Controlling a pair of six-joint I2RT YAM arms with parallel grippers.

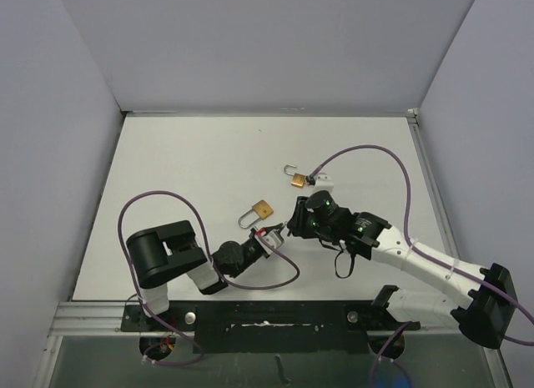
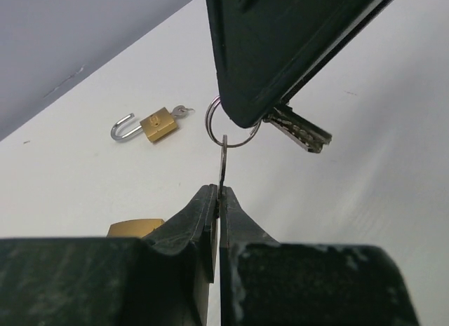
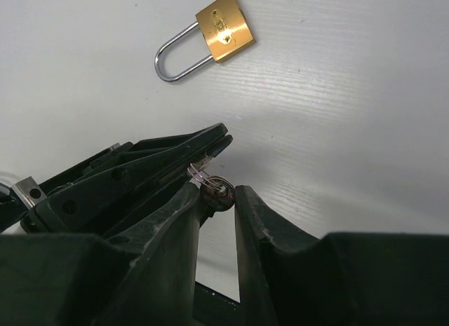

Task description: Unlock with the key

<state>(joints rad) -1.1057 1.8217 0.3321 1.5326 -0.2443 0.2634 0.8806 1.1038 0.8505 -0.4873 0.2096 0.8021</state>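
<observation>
While the left gripper (image 2: 219, 193) pinches the first key (image 2: 223, 161), the right gripper (image 3: 223, 193) clamps the second key (image 2: 300, 132) on the same ring (image 2: 231, 123), just nearer than the closed padlock (image 1: 257, 211).

The right tool (image 2: 244, 114) hides the head of the key (image 2: 300, 132).

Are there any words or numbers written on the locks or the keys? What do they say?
No text here can be read.
On the closed padlock: a faint stamped mark on the brass body, too blurred to read.
On the open padlock: too small to tell.
On the keys: no writing shows.
</observation>
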